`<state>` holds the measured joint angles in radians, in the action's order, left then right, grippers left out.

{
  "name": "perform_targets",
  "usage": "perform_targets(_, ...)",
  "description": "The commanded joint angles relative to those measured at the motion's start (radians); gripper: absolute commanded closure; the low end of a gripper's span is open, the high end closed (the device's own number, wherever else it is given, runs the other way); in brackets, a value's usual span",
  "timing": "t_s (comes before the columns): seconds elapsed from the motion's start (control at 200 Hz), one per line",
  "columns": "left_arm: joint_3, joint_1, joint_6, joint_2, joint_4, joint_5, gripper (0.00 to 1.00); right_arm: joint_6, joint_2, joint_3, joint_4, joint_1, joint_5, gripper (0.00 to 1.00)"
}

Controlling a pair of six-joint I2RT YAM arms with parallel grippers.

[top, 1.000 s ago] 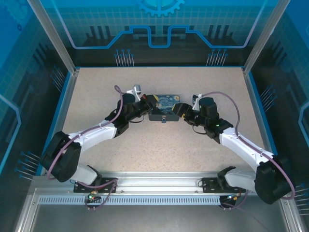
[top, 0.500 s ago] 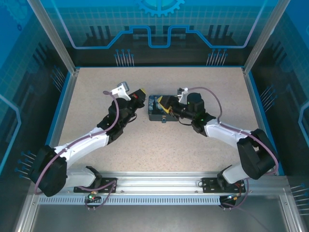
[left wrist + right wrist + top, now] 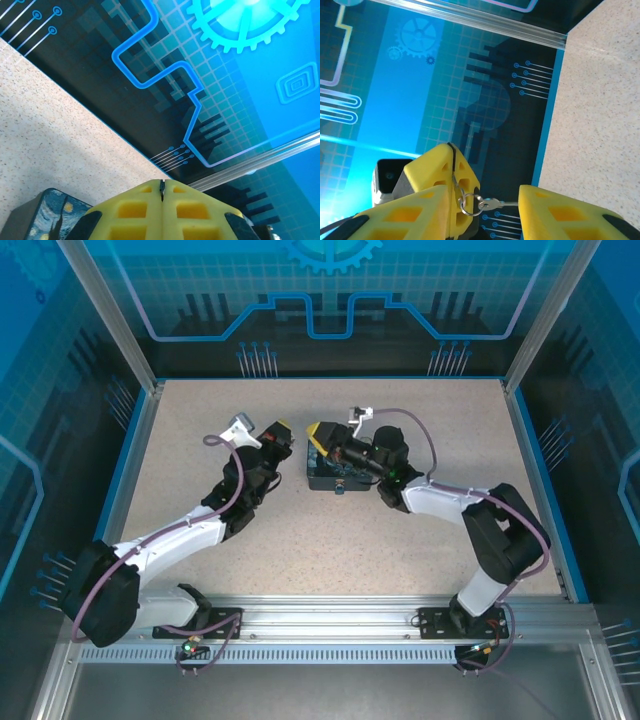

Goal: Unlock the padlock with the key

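your right wrist view is showing it: left jaws are clamping the ring (image 3: pixel 461 202), the key (image 3: pixel 489 203) is dangling just ahead of your right jaws, standing apart; overhead, both are hovering by the box (image 3: pixel 335 476).

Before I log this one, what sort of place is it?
Probably a purpose-built robot test cell rather than a home or workshop: a speckled beige tabletop, aluminium rails framing it, and blue circuit-and-gear printed panels walling it in.
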<state>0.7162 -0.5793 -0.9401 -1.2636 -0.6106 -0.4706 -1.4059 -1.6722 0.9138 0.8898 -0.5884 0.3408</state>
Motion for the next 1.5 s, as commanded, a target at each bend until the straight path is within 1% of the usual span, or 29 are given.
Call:
perform_targets(0.0, -0.016, -0.007, -0.082, -0.003, -0.049, -0.038, 1.0, -0.045, -0.038, 0.043, 0.117, -0.02, -0.018, 0.6)
perform_targets(0.345, -0.03, -0.011, -0.207, -0.031, -0.063, -0.065, 1.0, -0.102, -0.105, 0.082, 0.177, -0.044, -0.031, 0.62)
perform_targets(0.745, -0.026, -0.011, -0.251, -0.061, -0.093, -0.088, 1.0, -0.143, -0.147, 0.093, 0.207, -0.074, -0.037, 0.66)
perform_targets(0.965, -0.021, -0.011, -0.254, -0.062, -0.097, -0.095, 1.0, -0.16, -0.152, 0.07, 0.226, -0.077, -0.045, 0.72)
perform_targets(1.196, -0.017, -0.01, -0.254, -0.066, -0.096, -0.099, 1.0, -0.165, -0.152, 0.056, 0.227, -0.082, -0.042, 0.76)
perform_targets(1.351, -0.014, -0.011, -0.261, -0.073, -0.101, -0.094, 1.0, -0.165, -0.153, 0.049, 0.227, -0.086, -0.045, 0.81)
perform_targets(1.496, -0.009, -0.011, -0.26, -0.074, -0.098, -0.092, 1.0, -0.166, -0.154, 0.05, 0.224, -0.087, -0.042, 0.89)
